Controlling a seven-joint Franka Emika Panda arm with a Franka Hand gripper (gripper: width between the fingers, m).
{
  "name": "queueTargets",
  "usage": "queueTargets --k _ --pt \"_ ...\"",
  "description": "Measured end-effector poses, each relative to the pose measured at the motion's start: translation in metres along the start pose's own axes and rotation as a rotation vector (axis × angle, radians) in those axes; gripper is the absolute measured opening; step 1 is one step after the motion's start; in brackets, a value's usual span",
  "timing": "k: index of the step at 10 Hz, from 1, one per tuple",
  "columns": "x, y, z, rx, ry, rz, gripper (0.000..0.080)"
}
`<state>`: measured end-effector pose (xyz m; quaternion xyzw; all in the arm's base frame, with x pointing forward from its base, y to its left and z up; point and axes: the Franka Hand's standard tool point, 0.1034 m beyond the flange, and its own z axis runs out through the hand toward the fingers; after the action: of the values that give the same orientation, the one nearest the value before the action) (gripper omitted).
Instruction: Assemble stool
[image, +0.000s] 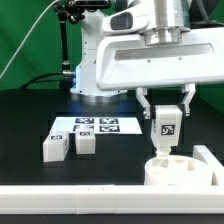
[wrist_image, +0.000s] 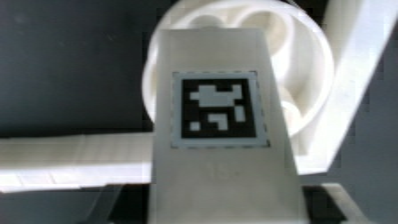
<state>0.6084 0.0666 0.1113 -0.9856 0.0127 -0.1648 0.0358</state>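
Note:
My gripper is shut on a white stool leg with a black-and-white tag, held upright. The leg hangs just above the round rimmed seat, which lies at the exterior view's lower right; whether the two touch I cannot tell. In the wrist view the leg fills the middle, with the seat behind it and the gripper clamped on its near end. Two more legs lie on the black table at the exterior view's left.
The marker board lies flat behind the loose legs. A long white border rail runs along the front edge and turns up beside the seat at the exterior view's right. The arm's white base stands behind.

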Motion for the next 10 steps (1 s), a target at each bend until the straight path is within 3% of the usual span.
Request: queueTargets --k 2,6,8,10 --pt "0.016 -0.009 -0.003 0.01 -0.022 -0.005 0.0343" --pt "0.015 -0.009 -0.002 0.009 -0.026 -0.012 0.0343" --pt "0.045 -0.022 0.002 0.021 -0.021 -0.05 0.0343" --pt "0.048 -0.037 0.005 0.029 -0.016 -0.068 0.0343"
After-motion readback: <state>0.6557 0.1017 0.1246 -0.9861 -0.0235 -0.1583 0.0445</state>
